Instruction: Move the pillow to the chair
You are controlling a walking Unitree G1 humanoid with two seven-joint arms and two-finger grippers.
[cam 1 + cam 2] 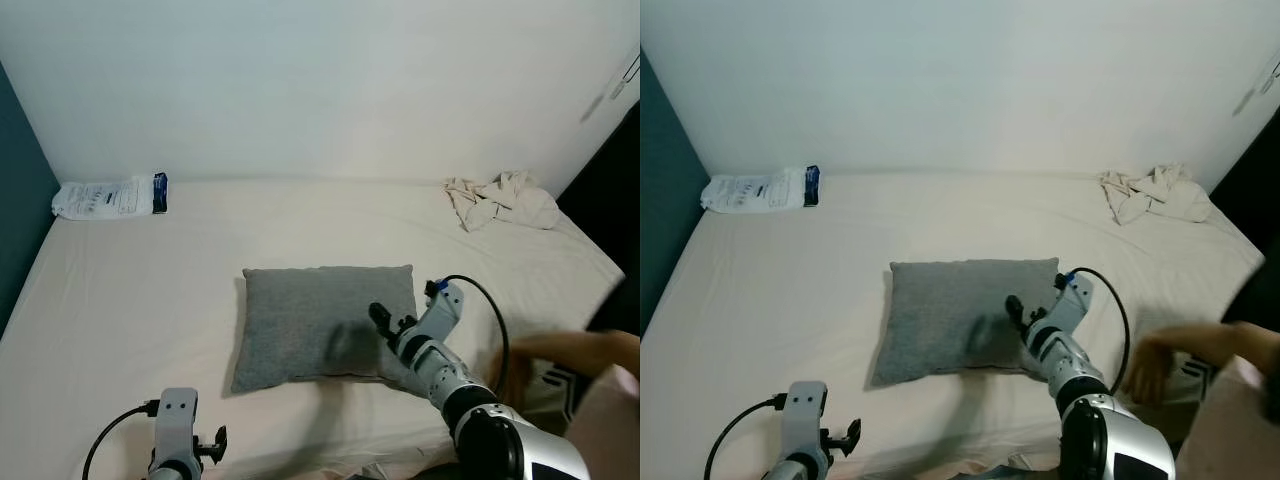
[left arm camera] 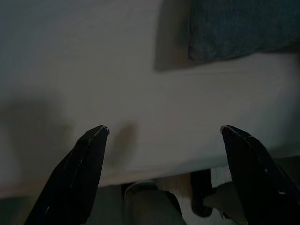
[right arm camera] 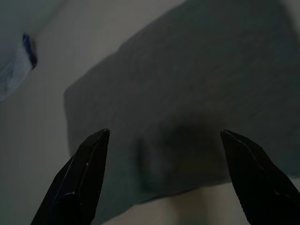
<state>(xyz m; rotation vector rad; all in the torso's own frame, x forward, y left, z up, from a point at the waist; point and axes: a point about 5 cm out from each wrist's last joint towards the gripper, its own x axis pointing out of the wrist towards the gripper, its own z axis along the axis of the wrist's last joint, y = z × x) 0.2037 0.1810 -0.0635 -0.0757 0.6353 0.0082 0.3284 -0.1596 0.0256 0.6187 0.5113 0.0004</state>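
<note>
From the head camera, a grey pillow (image 1: 325, 320) lies flat near the middle of a bed covered by a cream sheet (image 1: 150, 290), its long side running across the view. The right gripper (image 1: 378, 318) reaches over the pillow's near right part, with a dark shadow on the fabric just beside it; from here its finger spacing cannot be judged. The left gripper (image 1: 215, 445) sits low at the near edge of the bed, well apart from the pillow's near left corner. At the far left of the bed, against the wall, lies a white plastic packet with blue print (image 1: 110, 197). At the far right lies a crumpled beige cloth (image 1: 503, 199). A person's hand (image 1: 1155, 365) is at the bed's right edge, near the right arm.

The left wrist view adds the gripper's state: both black fingers (image 2: 75, 173) spread wide with nothing between them, over bare sheet at the mattress edge. One corner of the pillow shows beyond them.

The right wrist view shows its two fingers (image 3: 79, 176) equally wide apart and empty, hovering above the pillow, whose grey surface lies under and ahead of them. The packet's blue end appears at one corner. They are not in contact with the fabric.
</note>
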